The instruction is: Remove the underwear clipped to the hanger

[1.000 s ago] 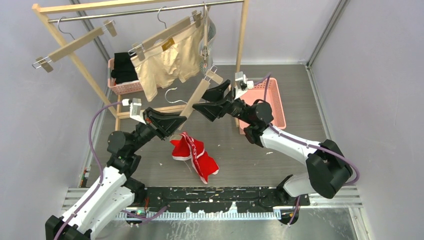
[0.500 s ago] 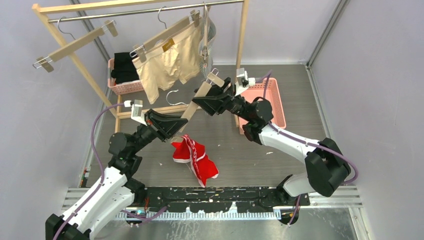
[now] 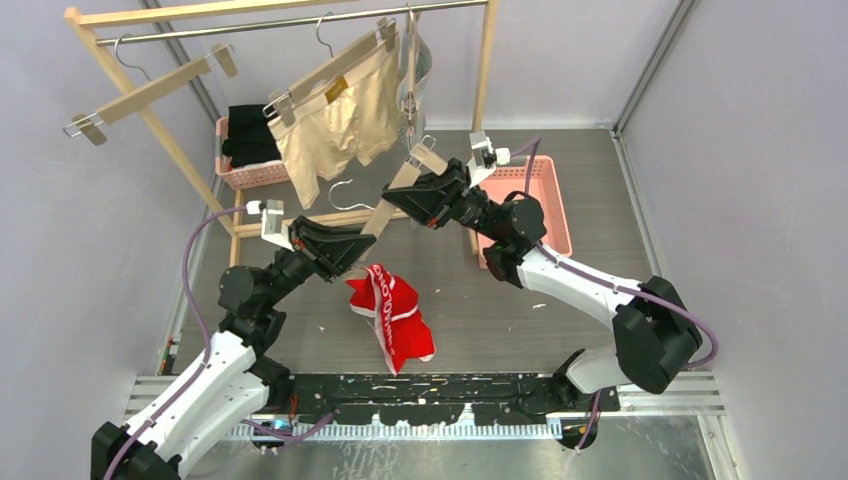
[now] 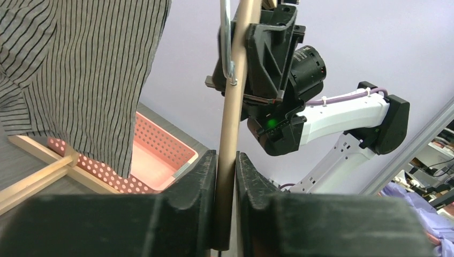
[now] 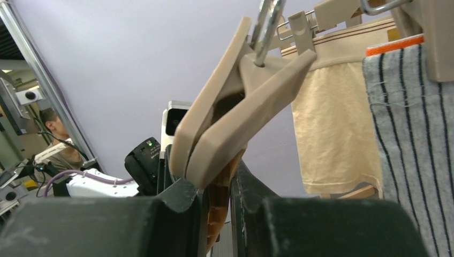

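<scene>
left end effector [image 3: 352, 250] was clamped on the lower end of a wooden hanger [image 3: 392, 198]. its black ribbed fingers [image 4: 206, 184] pressed flat on both sides of the smooth, pale bar. right end effector [image 3: 403, 205] was closed on the same bar higher up, just under its upper clip [image 5: 235, 123], a tan wedge-shaped peg on a metal spring. the hanger stood tilted above the counter [image 3: 600, 200], a grey surface with plank-like grain. a bent wire hook [image 4: 227, 48] stood out from the middle of the bar.

red underwear [image 3: 392, 318], soft cloth with white trim and lettering, was bunched just below the left end effector. whether it was caught at the hanger's lower end or lay loose on the counter could not be told.

cream underwear [image 3: 330, 125], matte with a ribbed waistband, was clipped by the waistband to a second wooden hanger [image 3: 330, 68] on the metal rail [image 3: 250, 25]. grey striped underwear [image 5: 412, 139], a fine-knit cloth with dark lines, hung from a clip just beside it at the rail's right end.

folded black clothes [image 3: 245, 130] sat in a pink perforated basket [image 3: 240, 178] behind the rack. a second pink basket [image 3: 545, 205] stood near the right arm.
</scene>
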Tool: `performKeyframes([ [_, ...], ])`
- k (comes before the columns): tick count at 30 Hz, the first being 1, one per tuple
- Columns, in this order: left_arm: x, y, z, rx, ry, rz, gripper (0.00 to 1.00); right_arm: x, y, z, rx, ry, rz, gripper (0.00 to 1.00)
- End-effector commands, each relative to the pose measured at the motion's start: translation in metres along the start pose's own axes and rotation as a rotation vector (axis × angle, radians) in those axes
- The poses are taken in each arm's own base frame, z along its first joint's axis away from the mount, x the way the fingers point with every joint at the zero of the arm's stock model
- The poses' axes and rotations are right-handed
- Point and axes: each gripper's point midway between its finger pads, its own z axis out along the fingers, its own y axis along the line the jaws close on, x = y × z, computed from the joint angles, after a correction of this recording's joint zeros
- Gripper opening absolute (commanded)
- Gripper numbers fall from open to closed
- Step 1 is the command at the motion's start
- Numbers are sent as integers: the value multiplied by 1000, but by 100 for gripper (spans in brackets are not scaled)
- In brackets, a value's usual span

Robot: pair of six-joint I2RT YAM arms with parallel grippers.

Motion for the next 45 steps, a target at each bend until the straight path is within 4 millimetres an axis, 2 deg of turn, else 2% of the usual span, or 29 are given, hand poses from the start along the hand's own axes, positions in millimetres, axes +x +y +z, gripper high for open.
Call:
performKeyframes([
  [1, -13, -13, 1, 38, -52, 10, 24, -12, 9, -1, -15, -17, -154, 1],
  [6, -11, -17, -6, 38, -41, 51, 48, -17, 15, -3, -14, -16, -167, 1],
  [13, -4, -16, -19, -12, 24, 115, 59, -23, 22, -6, -20, -29, -173, 1],
  [28, 39, 10, -40, -100, 129, 49, 61, -35, 36, -6, -50, -61, -171, 1],
  [35, 42, 23, -45, -148, 93, 59, 62, -38, 43, -8, -64, -69, -165, 1],
  [42, 45, 19, -40, -111, 113, 46, 58, -37, 40, -7, -56, -67, -163, 1],
  [45, 45, 17, -39, -94, 111, 51, 48, -35, 39, -7, -56, -62, -155, 1],
])
